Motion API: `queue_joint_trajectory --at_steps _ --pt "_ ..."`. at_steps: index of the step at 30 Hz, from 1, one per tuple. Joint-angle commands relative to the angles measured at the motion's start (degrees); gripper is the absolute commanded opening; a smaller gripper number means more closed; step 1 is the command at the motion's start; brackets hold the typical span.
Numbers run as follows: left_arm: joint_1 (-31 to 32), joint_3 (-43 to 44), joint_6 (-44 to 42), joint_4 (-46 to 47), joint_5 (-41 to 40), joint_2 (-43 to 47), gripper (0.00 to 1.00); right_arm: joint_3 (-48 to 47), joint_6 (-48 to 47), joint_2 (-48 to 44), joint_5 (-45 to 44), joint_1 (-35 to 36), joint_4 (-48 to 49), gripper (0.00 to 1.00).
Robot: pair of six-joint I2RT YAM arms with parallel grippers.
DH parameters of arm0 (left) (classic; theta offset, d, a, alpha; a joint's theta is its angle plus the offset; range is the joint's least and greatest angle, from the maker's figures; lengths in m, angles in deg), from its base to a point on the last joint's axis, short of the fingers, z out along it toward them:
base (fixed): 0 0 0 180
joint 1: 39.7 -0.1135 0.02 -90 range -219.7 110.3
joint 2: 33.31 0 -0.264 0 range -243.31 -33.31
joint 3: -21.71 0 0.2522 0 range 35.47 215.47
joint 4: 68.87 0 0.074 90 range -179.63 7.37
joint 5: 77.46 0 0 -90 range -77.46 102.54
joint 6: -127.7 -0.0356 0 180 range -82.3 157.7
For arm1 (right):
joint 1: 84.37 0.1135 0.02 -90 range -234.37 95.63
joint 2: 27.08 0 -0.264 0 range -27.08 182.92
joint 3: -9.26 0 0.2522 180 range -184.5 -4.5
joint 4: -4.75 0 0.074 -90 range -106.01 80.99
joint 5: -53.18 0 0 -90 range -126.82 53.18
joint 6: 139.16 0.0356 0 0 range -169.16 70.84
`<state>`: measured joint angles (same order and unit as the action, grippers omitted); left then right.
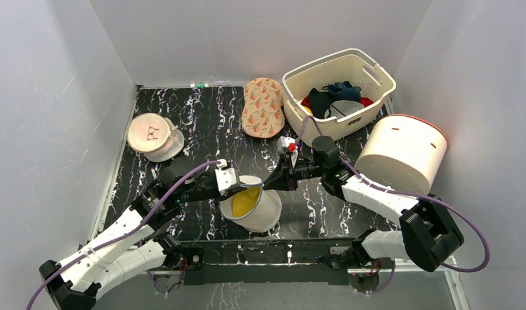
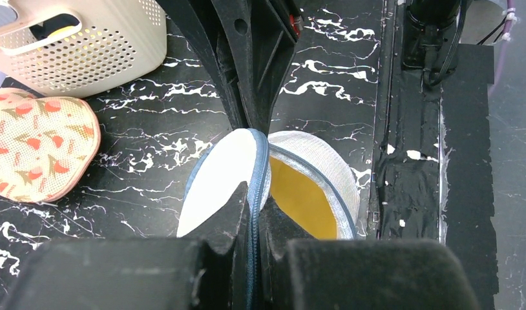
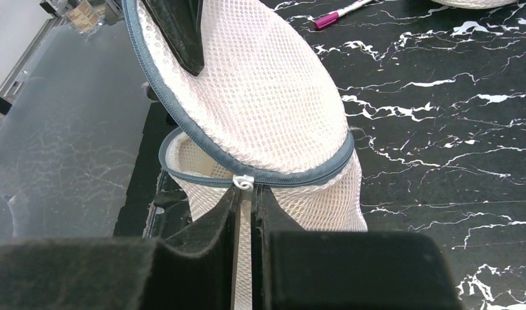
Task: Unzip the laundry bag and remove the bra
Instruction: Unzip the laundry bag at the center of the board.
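The laundry bag (image 1: 257,210) is a round white mesh drum near the table's front middle. Its lid (image 3: 254,97) with a grey-blue zip rim stands tilted up, so the bag gapes open. A yellow bra (image 2: 300,197) shows inside, also in the top view (image 1: 245,201). My left gripper (image 1: 241,185) is shut on the lid's zip rim (image 2: 252,213). My right gripper (image 1: 269,183) is shut on the white zip pull (image 3: 245,183) at the bag's rim, close beside the left gripper. The bra's shape is mostly hidden by the mesh.
A second round white bag with a bra drawing (image 1: 154,134) sits at the far left. A patterned pink bra cup (image 1: 263,106), a cream slotted basket (image 1: 377,81) of clothes and a white drum container (image 1: 402,154) stand at the back right. A pink marker (image 3: 341,13) lies beyond the bag.
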<state>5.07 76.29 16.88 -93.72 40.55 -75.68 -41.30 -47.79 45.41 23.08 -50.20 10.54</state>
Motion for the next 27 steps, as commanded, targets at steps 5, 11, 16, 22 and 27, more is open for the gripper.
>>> queue_joint_trajectory --at_steps 5,11,16,22,27 --pt "-0.08 3.18 -3.7 -2.51 3.27 1.33 0.0 0.19 -0.17 -0.13 -1.02 0.1 2.57 0.0" --pt "-0.04 5.47 -4.61 -4.23 5.52 1.31 0.0 -0.2 0.17 0.41 -5.23 0.08 2.57 0.0" --pt "-0.04 7.02 -4.56 -4.51 8.24 1.75 0.0 -0.43 1.88 2.13 -8.72 0.1 4.95 0.0" --pt "-0.04 8.9 -3.62 -3.38 11.93 1.69 0.0 -1.71 3.64 7.01 -4.76 0.08 10.67 0.0" --pt "-0.04 9.32 -1.01 0.25 13.95 2.31 0.0 -3.42 3.29 10.61 -2.55 0.32 13.13 0.0"
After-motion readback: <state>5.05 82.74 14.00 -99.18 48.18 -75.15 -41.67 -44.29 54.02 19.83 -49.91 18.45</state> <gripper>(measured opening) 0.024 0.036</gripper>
